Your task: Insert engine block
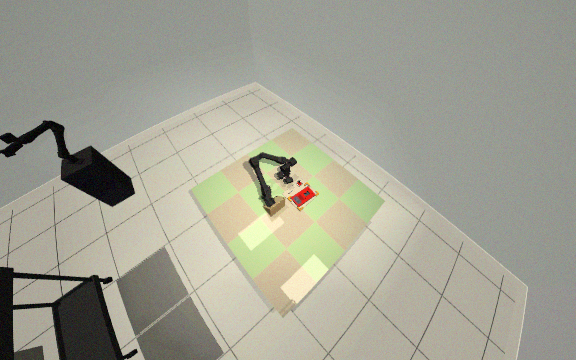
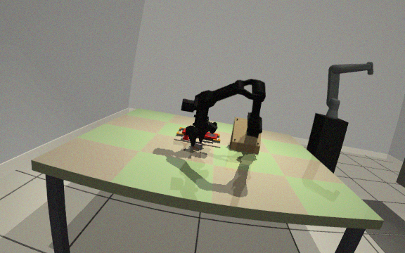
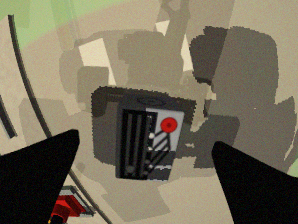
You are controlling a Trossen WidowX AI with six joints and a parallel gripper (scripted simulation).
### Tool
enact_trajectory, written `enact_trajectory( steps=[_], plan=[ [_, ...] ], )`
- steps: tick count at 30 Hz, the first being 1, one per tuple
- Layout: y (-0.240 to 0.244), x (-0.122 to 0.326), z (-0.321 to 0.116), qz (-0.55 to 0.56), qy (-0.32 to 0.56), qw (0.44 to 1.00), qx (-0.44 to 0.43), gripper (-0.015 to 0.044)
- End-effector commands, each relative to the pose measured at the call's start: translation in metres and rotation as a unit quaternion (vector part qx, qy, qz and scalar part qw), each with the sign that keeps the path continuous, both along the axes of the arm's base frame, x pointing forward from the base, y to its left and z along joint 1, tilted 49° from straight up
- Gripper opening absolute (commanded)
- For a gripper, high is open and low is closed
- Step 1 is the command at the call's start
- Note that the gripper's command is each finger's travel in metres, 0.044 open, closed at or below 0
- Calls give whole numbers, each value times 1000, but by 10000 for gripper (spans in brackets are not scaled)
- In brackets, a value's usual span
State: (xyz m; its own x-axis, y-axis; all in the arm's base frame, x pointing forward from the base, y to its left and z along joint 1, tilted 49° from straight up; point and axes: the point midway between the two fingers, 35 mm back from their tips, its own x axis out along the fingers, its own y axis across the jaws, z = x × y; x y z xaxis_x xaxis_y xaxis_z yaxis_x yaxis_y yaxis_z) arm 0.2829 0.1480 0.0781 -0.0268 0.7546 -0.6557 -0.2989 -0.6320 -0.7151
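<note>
Black tool (image 1: 285, 181) (image 2: 196, 143) (image 3: 148, 143): held wide open, nothing gripped
Grey engine block (image 2: 198, 146) (image 3: 150, 140): seen between the fingertips, not touched, short side running across the gap

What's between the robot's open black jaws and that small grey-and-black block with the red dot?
Nothing solid: in the wrist view, only shadowed tan tabletop shows beside the grey-and-black block.
</note>
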Motion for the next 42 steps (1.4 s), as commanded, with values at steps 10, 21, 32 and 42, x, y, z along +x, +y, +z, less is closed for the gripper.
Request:
enact_trajectory(
  steps=[10,21,32,42],
  plan=[
    [1,-1,-3,-2,4,1000,0,151],
    [0,-1,-2,-2,4,1000,0,19],
    [-26,7,19,-5,-2,1000,-8,0],
    [-50,9,39,-5,-7,1000,-12,0]
  ],
)
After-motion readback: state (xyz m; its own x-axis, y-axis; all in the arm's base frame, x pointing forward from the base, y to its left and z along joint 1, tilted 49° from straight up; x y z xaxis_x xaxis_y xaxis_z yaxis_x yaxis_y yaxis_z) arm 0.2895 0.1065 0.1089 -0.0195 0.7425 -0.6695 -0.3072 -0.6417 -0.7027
